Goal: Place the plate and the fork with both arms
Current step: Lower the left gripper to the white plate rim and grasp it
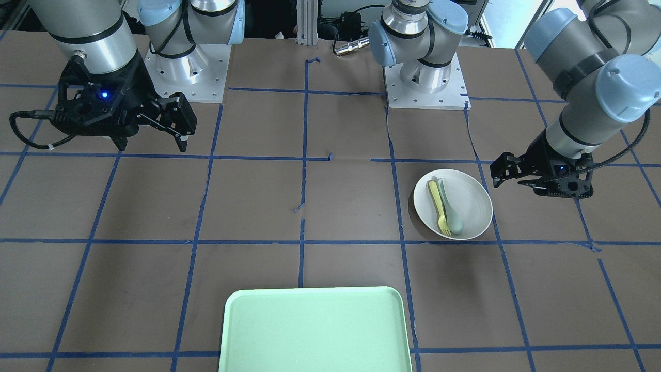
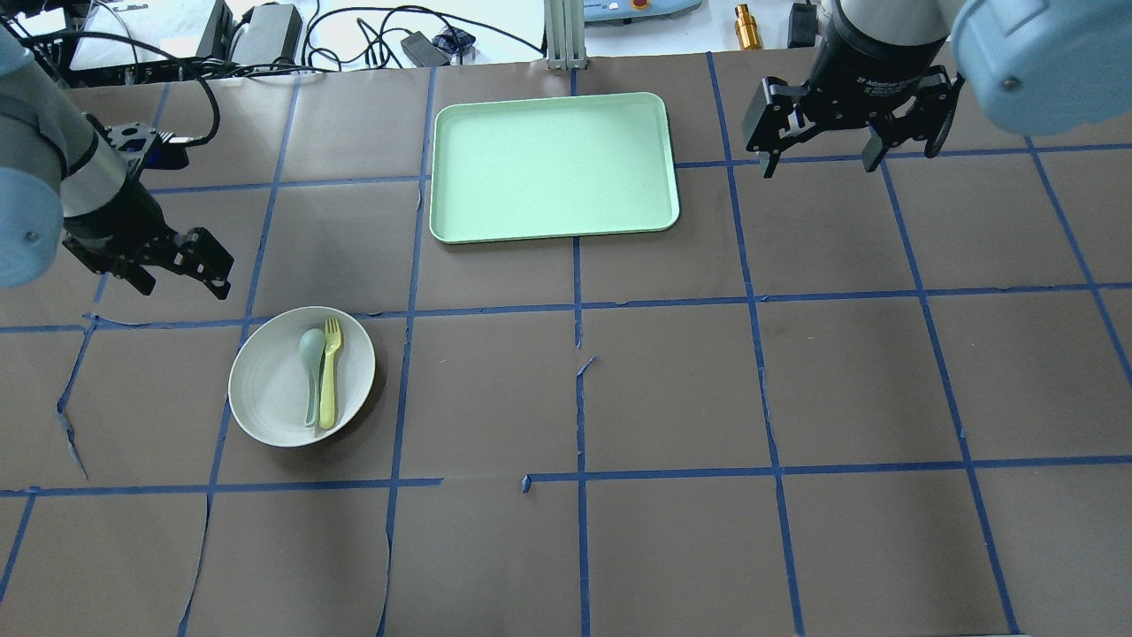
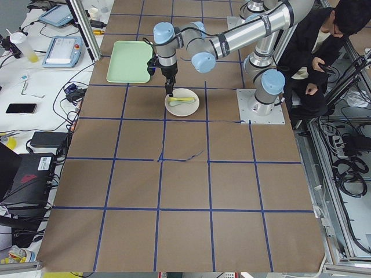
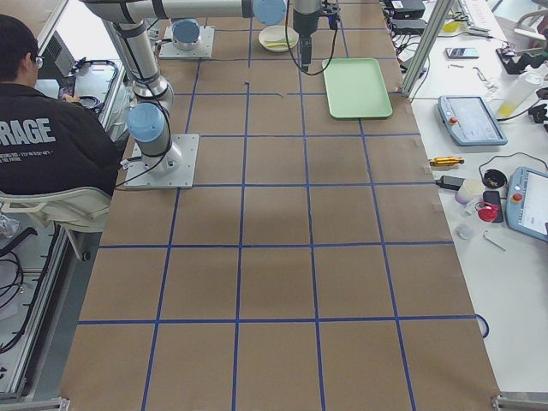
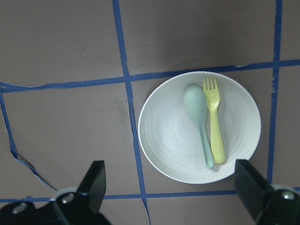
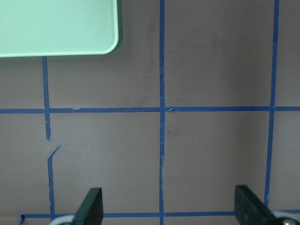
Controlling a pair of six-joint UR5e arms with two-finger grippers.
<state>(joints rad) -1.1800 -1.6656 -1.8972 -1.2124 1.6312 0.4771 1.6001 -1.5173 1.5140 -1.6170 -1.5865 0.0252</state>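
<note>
The off-white plate (image 2: 270,389) rests on the table's left half, but in the right half of the front view (image 1: 472,201) and the left wrist view (image 5: 168,136). The yellow fork (image 2: 329,372) (image 1: 439,206) (image 5: 214,122) lies in it beside a grey-green spoon (image 2: 309,363). My left gripper (image 2: 181,281) (image 1: 503,173) (image 5: 173,187) is open and empty, hovering just off the plate's far-left rim. My right gripper (image 2: 849,164) (image 1: 155,142) (image 6: 169,206) is open and empty, above bare table to the right of the tray.
A mint-green rectangular tray (image 2: 553,168) (image 1: 315,330) (image 6: 56,28) lies at the table's far middle. Brown paper with blue tape lines, torn in places, covers the table. A seated person (image 3: 324,40) is beside the robot bases.
</note>
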